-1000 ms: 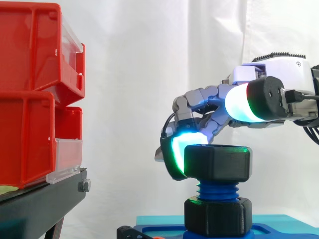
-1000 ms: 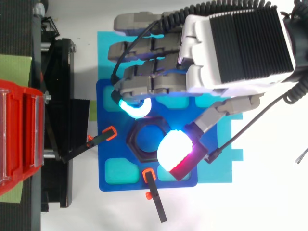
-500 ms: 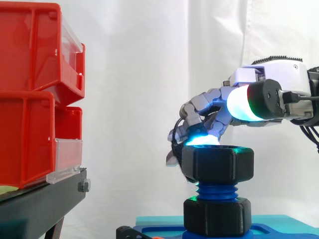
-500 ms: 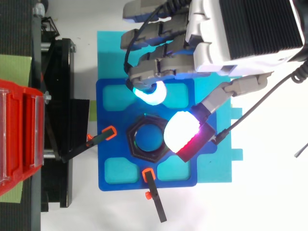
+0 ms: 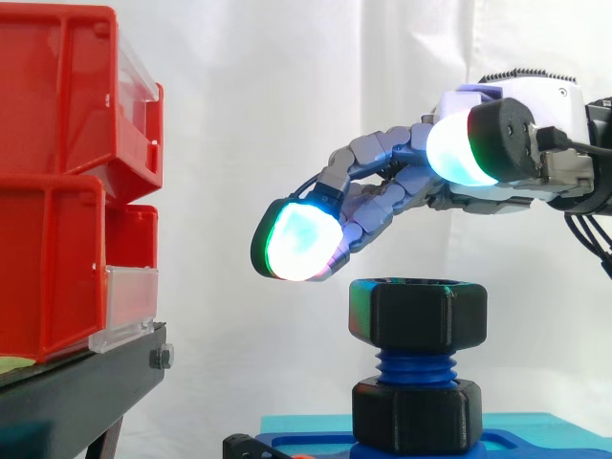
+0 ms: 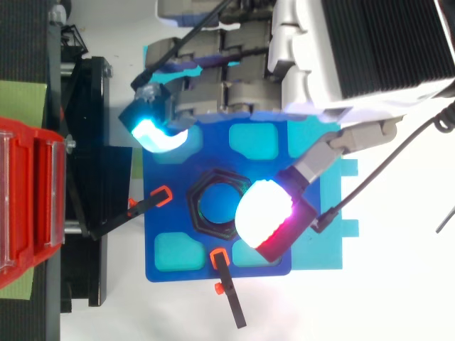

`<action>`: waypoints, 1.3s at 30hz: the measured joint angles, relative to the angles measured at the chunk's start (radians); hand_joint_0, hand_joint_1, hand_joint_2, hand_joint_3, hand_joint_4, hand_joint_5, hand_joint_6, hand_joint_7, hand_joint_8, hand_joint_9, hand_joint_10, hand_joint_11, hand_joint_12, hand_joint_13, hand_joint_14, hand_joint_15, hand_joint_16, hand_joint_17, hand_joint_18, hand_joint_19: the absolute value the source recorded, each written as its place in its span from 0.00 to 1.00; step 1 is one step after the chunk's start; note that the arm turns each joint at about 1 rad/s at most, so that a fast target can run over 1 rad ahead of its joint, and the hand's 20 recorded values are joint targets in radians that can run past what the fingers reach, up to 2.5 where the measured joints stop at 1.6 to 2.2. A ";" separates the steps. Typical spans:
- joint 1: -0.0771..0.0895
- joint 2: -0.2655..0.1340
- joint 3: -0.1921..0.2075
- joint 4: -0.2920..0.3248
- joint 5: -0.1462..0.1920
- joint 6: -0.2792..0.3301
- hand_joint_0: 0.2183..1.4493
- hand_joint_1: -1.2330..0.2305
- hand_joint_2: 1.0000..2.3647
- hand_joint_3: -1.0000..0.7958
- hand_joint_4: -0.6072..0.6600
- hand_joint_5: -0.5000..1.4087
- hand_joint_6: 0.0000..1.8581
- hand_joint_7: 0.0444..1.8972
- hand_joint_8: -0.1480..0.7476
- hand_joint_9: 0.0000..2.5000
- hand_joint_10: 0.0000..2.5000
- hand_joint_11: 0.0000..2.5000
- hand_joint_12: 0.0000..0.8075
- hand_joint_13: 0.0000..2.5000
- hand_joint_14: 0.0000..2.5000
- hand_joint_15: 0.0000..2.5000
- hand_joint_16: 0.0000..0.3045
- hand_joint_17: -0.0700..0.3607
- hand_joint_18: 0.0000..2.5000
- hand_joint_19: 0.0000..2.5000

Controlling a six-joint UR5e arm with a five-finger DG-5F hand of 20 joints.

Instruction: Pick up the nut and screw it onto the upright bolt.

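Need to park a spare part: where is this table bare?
Bare: the white table right of the teal mat, clear of the hand, and the strip under the blue plate right of the lower clamp. Crowded: around the nut, and leftward toward the stand and red bins.

Black nut (image 5: 417, 308), blue bolt (image 5: 415, 365), red bins (image 5: 57, 143), white curtain (image 5: 287, 115).

2 red bins (image 5: 57, 182) stacked, well out beyond the fingers (image 5: 296, 244)!
They sit on a black stand (image 5: 86, 382) before the white curtain (image 5: 287, 96); down below the fingers there's a blue plate (image 6: 192, 259) on a cyan mat (image 6: 320, 252), 2 orange-tipped black clamps (image 6: 151, 202) touching its edges.
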 measured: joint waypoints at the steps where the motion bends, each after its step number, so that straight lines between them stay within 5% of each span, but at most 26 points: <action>1: 0.003 0.000 0.000 -0.002 0.001 0.000 0.23 0.77 0.00 0.28 0.64 0.20 0.27 0.35 0.41 0.24 0.00 0.00 0.36 0.16 0.00 0.00 0.11 0.33 0.04 0.00; 18: 0.064 0.000 0.000 -0.034 0.072 0.031 0.23 0.73 0.00 0.28 0.69 0.22 0.27 0.51 0.43 0.24 0.00 0.00 0.36 0.16 0.00 0.00 0.10 0.33 0.03 0.00; 39: 0.061 0.000 0.000 -0.066 0.068 0.048 0.25 0.70 0.00 0.28 0.66 0.25 0.27 0.71 0.45 0.28 0.00 0.00 0.34 0.19 0.00 0.00 0.09 0.30 0.05 0.00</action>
